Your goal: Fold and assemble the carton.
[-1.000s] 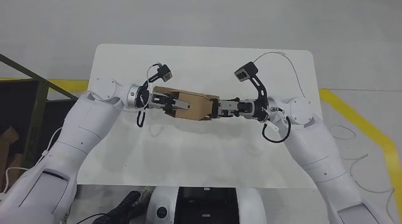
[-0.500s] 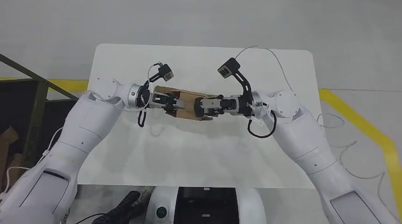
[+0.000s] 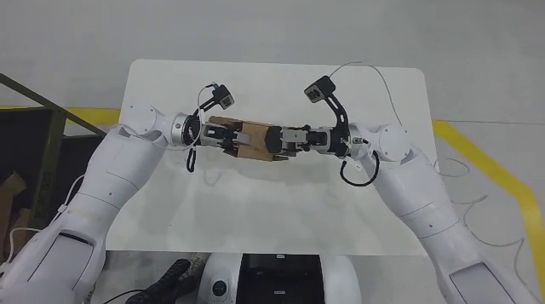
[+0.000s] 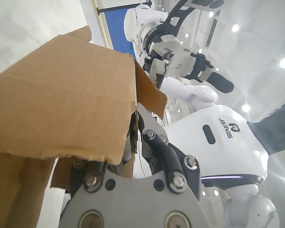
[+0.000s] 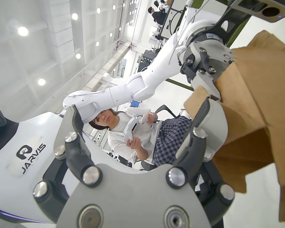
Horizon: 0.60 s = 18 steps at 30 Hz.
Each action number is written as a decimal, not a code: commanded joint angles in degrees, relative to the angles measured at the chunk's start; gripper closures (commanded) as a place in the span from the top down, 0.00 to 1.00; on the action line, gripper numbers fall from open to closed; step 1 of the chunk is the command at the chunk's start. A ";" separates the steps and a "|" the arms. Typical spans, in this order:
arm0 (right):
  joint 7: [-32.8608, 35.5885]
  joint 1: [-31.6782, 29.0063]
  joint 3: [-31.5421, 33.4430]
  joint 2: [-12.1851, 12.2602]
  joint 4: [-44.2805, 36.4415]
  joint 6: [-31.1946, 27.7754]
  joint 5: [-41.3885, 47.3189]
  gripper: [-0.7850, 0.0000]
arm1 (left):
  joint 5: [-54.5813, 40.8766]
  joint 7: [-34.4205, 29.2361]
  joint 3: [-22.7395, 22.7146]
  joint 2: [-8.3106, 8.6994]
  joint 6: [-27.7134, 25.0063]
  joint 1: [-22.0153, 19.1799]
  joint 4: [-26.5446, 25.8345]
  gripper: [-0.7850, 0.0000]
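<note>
Left pincer (image 3: 242,139) on carton (image 3: 259,131), axis left-right

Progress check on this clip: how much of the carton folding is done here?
Done: the carton is held up between both arms above the table and looks partly opened. In hand: the left gripper clamps one end; the right gripper, open, has one finger against a loose flap at the other end. Left: flaps stick out unfolded, so closing them remains.

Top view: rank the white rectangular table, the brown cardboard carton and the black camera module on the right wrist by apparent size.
1. White rectangular table
2. Brown cardboard carton
3. Black camera module
</note>
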 commanded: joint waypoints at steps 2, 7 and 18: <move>0.39 -1.86 1.94 0.58 -0.64 0.12 -0.02 1.00 | -0.60 -0.31 -0.45 0.03 0.31 0.01 0.38 0.00; 1.12 -3.41 3.47 1.07 -0.86 0.29 0.07 1.00 | -0.51 -0.38 -0.84 0.02 0.39 0.10 0.50 0.00; 3.56 -2.89 2.12 0.84 1.09 -0.08 0.67 1.00 | -1.12 -0.65 -2.12 0.04 0.66 0.23 0.54 0.00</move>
